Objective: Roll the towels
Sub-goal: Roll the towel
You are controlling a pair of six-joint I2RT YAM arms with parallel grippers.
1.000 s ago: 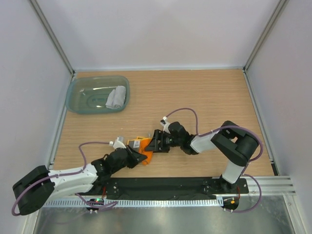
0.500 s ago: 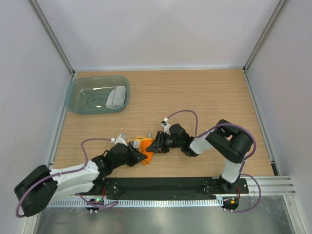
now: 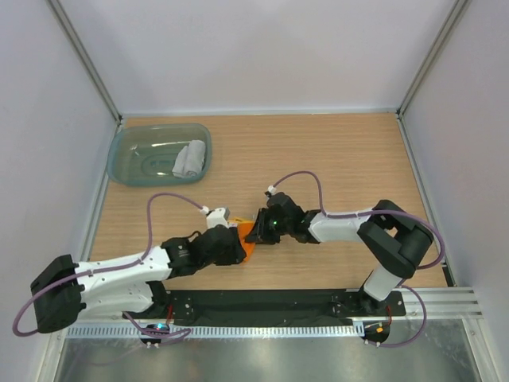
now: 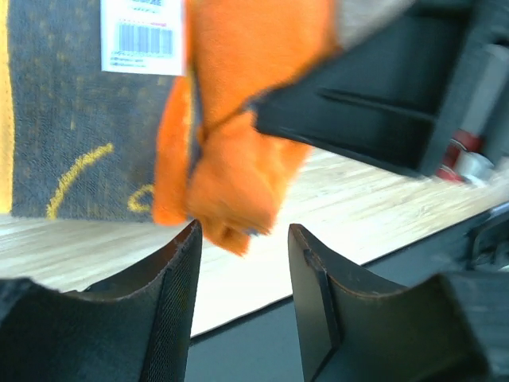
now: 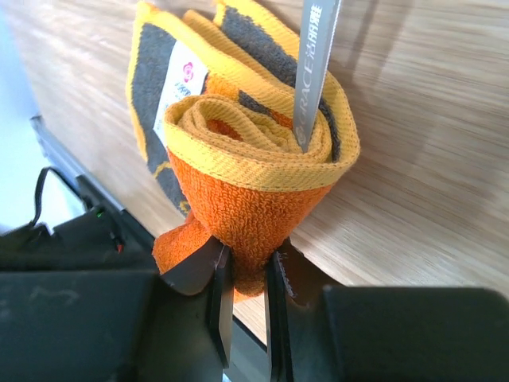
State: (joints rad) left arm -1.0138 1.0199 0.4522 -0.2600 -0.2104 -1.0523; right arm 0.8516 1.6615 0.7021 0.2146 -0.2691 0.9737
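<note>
Orange towel roll on wood tabletop, well apart from teal tub
Right gripper pinches the roll; left gripper gapes beside it, holding nothing. Grey towel lies rolled inside the tub, near white walls.

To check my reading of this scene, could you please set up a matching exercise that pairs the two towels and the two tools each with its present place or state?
Things:
1. grey towel
2. orange towel
3. left tool
4. right tool

Places or states:
A. closed on the end of a rolled cloth
B. lying rolled inside the teal tub
C. jaws apart, gripping nothing
D. partly rolled, with its yellow hem showing

Pairs: 1-B, 2-D, 3-C, 4-A
</note>
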